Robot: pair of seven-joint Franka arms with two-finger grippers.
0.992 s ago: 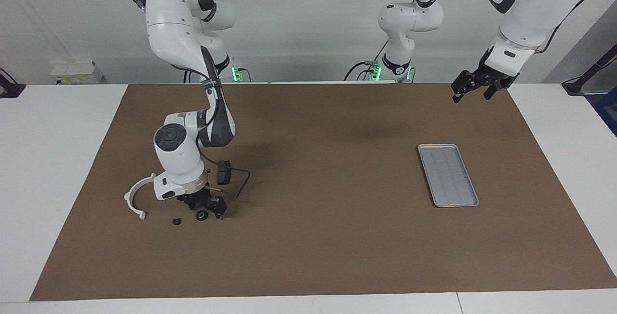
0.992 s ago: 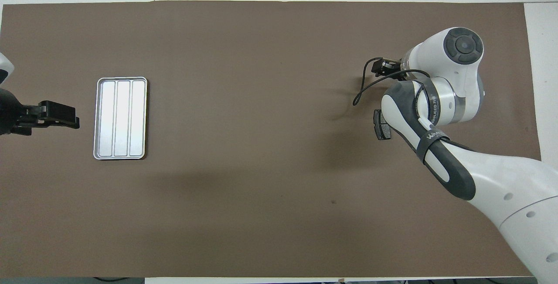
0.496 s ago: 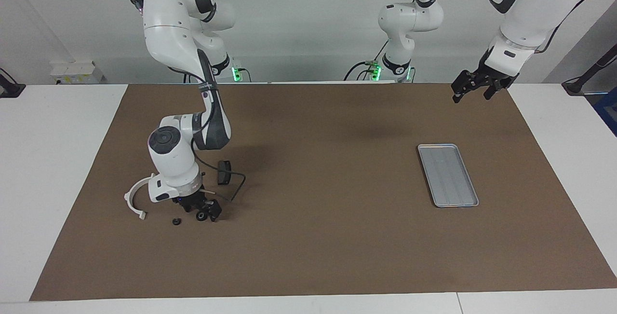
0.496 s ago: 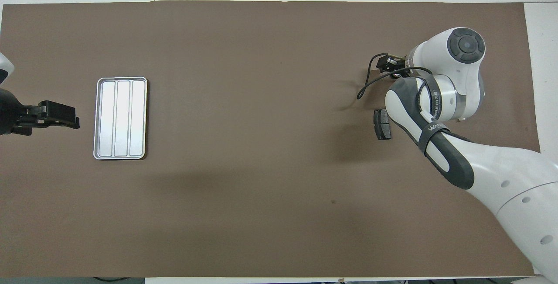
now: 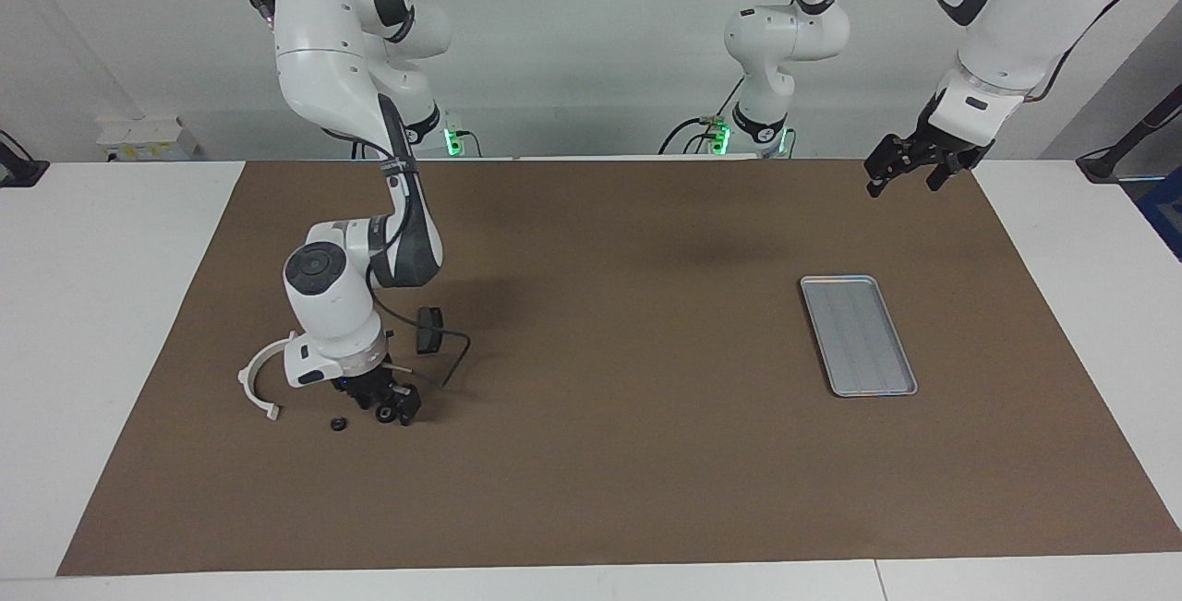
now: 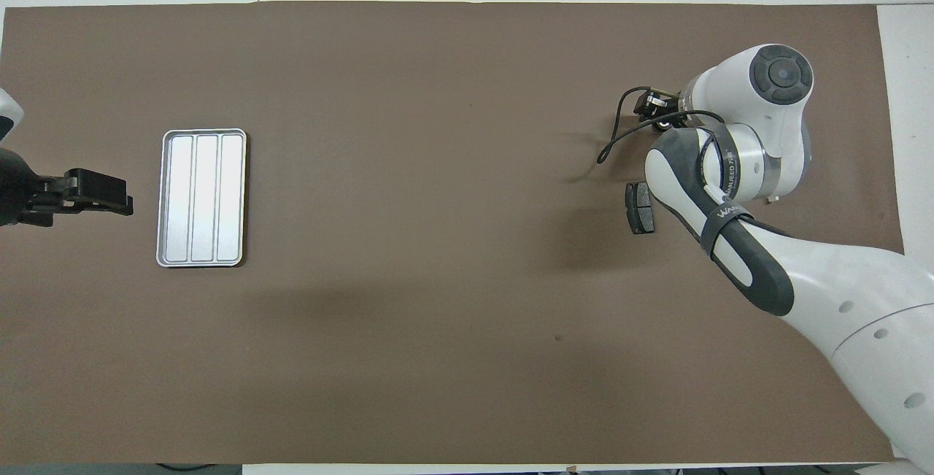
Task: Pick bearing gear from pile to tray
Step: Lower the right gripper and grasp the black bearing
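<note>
A: Which step is this?

B: The pick, I'd judge. The right gripper is down at the pile, lower left of the facing view, its jaws closing on a small black gear on the counter.

A: And next?

B: Lift clear, then carry it to the tray at middle right, which lies bare.

A: The gear's look?

B: Tiny, round, black; a second gear lies beside it, near the bracket.

A: The left gripper?

B: Waits at upper right, jaws spread.
</note>
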